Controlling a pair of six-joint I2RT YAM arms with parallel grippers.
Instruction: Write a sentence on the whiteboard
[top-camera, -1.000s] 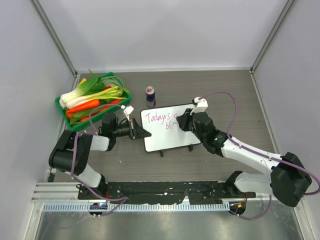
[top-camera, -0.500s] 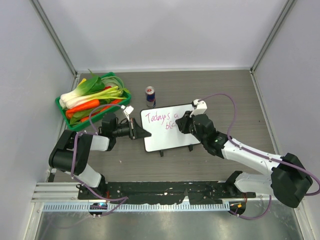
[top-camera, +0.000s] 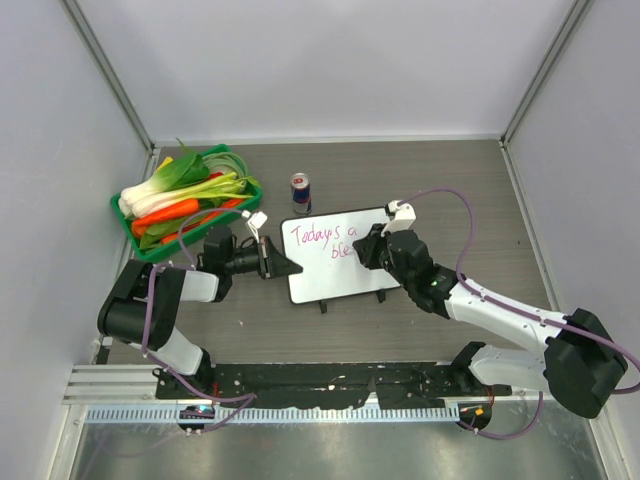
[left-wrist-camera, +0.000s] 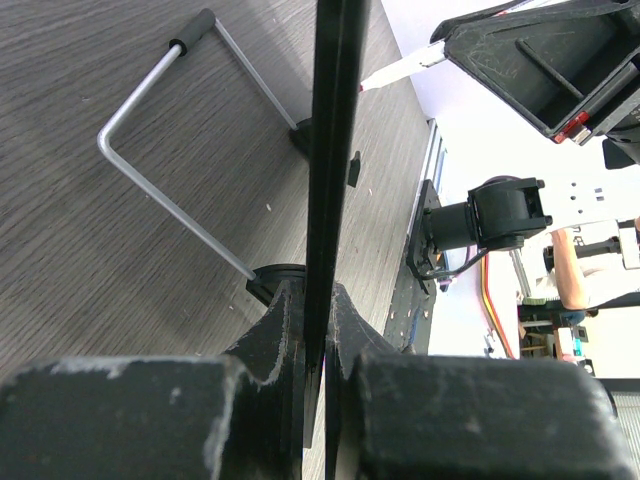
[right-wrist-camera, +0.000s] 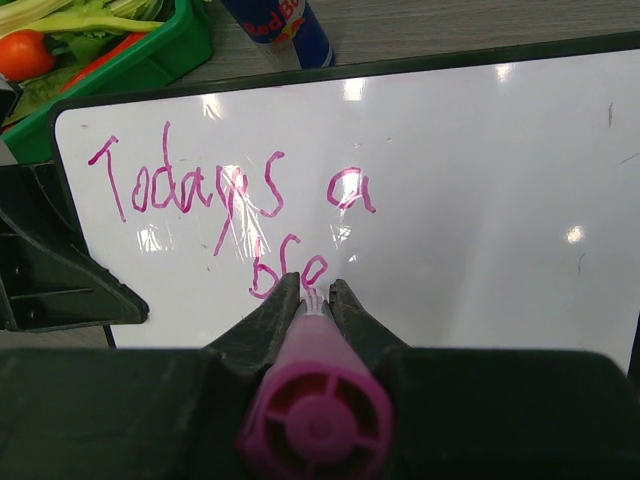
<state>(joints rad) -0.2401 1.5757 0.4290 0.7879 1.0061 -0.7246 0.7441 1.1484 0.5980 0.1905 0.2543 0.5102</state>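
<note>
Right end effector (right-wrist-camera: 315, 288) grips marker (right-wrist-camera: 315, 425): "Todays a ble".

The can (top-camera: 300, 192) and vegetable basket (top-camera: 133, 236) crowd the whiteboard (top-camera: 345, 280) on its far-left side.

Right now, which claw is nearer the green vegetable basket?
Left. The left claw grips the whiteboard's edge near the basket; the right claw holds a marker across the board, farther away.

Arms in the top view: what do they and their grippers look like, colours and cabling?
Both the left arm and the right arm have white links between bulky black joints. A purple cable loops along each, up to a small white camera block at the wrist. The left gripper and the right gripper are black, wedge-shaped and slightly scuffed.
</note>
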